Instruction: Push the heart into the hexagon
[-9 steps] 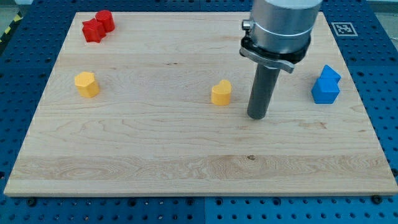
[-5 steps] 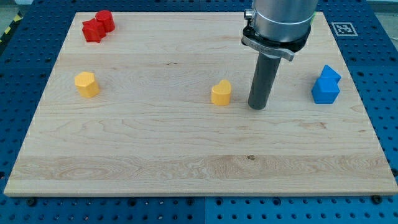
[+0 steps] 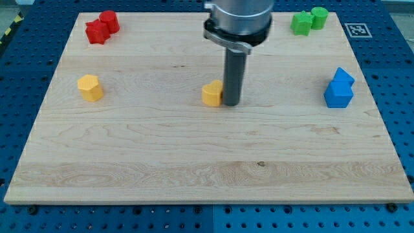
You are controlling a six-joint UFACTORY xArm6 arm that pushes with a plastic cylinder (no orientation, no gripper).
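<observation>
Near the middle of the wooden board [image 3: 194,162], my tip [image 3: 231,103] stands against the right side of the yellow heart [image 3: 211,94], touching it. I have no claw to open or close, only a straight dark rod. The yellow hexagon [image 3: 90,87] sits well apart, toward the view's left, roughly level with the heart. Two red blocks [image 3: 102,27] huddle at the top left corner, two green blocks [image 3: 308,20] at the top right, and two blue blocks [image 3: 339,88] touch each other near the right edge.
</observation>
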